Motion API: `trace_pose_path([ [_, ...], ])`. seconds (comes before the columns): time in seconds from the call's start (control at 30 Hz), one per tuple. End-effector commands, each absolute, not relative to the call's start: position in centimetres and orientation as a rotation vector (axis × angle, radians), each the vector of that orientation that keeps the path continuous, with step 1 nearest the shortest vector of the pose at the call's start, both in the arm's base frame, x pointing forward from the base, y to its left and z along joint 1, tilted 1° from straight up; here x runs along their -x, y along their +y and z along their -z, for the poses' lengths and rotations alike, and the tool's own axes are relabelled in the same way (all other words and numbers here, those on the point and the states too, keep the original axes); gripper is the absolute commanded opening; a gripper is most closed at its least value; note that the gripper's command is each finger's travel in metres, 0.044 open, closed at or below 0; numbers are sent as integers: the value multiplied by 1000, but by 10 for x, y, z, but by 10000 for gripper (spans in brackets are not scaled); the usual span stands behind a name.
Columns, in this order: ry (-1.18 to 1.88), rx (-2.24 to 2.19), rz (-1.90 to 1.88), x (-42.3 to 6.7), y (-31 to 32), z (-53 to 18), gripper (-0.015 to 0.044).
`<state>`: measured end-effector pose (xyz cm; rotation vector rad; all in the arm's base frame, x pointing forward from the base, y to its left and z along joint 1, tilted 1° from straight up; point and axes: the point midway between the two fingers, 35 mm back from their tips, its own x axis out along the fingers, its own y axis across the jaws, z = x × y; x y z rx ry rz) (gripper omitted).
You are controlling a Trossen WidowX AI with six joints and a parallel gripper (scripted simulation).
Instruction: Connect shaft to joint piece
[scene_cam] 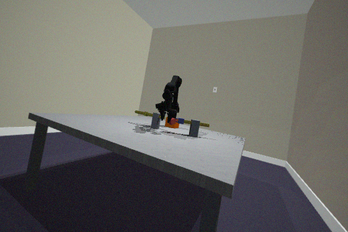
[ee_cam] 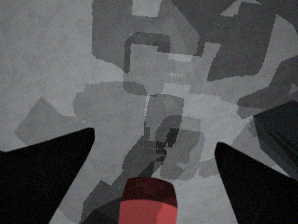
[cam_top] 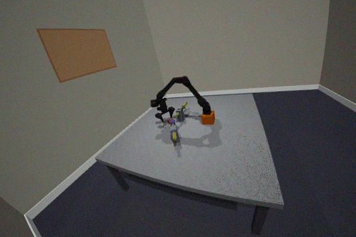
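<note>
The joint piece is red with a blue part. It sits on the end of a yellow shaft held in the nearer grey block. The second grey block carries the second yellow shaft. My gripper is open and empty. It hangs just above and beside the joint piece. In the wrist view the red end of the joint piece shows at the bottom edge, between and below the two dark fingers, touching neither.
The arm's orange base stands on the grey table, behind the blocks. The far left table edge runs close to the wall. Shadows of the arm and blocks lie on the table top.
</note>
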<state>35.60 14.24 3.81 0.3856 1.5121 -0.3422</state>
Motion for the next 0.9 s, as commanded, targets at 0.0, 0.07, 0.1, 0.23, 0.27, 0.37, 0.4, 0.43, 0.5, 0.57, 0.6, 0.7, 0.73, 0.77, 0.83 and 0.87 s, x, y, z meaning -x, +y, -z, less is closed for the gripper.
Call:
trace_pose_path([
  [0.0, 1516, -387, 341, -341, 151, -37, 440],
  [0.07, 1517, -387, 341, -333, 156, -36, 440],
  [0.1, 1517, -387, 341, -329, 158, -36, 440],
  [0.23, 1519, -387, 341, -312, 165, -35, 440],
  [0.27, 1519, -387, 341, -307, 167, -35, 440],
  [0.37, 1520, -387, 341, -301, 169, -34, 440],
  [0.4, 1520, -387, 341, -301, 169, -34, 440],
  [0.43, 1520, -387, 341, -301, 169, -33, 440],
  [0.5, 1520, -387, 341, -301, 169, -30, 440],
  [0.57, 1520, -387, 341, -301, 169, -27, 440],
  [0.6, 1520, -387, 341, -301, 170, -26, 440],
  [0.7, 1520, -387, 341, -301, 170, -21, 440],
  [0.73, 1520, -387, 341, -301, 170, -19, 440],
  [0.77, 1520, -387, 341, -301, 170, -18, 440],
  [0.83, 1520, -387, 341, -301, 170, -15, 440],
  [0.87, 1520, -387, 341, -301, 170, -13, 440],
])
